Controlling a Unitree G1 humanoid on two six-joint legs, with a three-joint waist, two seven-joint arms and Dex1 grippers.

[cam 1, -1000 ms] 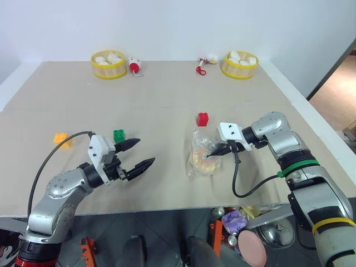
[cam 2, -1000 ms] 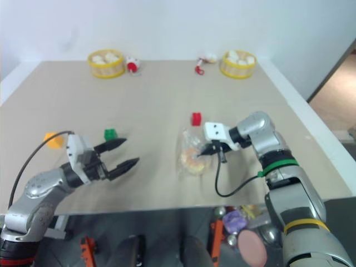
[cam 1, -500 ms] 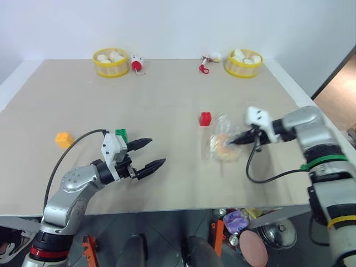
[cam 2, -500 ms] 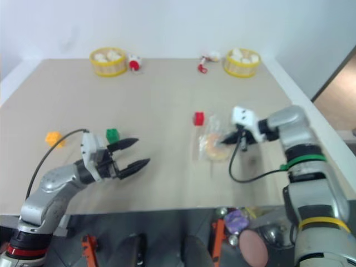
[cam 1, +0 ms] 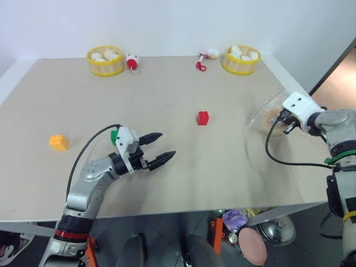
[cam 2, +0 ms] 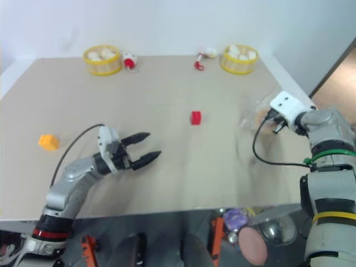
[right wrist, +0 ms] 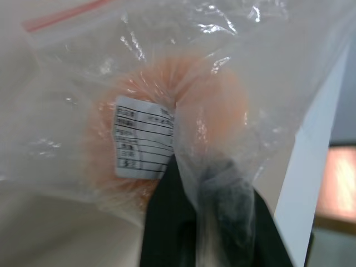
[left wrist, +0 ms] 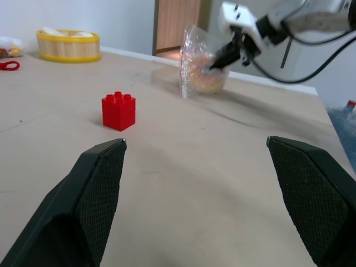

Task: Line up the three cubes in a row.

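The red cube [cam 1: 203,118] stands alone near the table's middle, also ahead of my left gripper in the left wrist view [left wrist: 118,110]. At the left lies the orange-yellow cube [cam 1: 58,143]. The green cube [cam 1: 114,135] peeks out behind my left wrist. My left gripper [cam 1: 167,144] hovers open and empty, pointing toward the red cube, well short of it. Far right, my right gripper [cam 1: 278,118] is shut on a clear bag with a bun [cam 1: 265,111]; its fingers [right wrist: 167,222] pinch the plastic.
Two yellow baskets [cam 1: 105,60] [cam 1: 240,59] stand at the table's back edge, with a small red-and-white toy [cam 1: 132,61] and a red item [cam 1: 200,65] beside them. The table's right edge [cam 1: 300,92] runs just past the bag.
My right gripper has carried the bag from beside the red cube far to the right, near the table's edge. My left gripper has crept right, covering most of the green cube.
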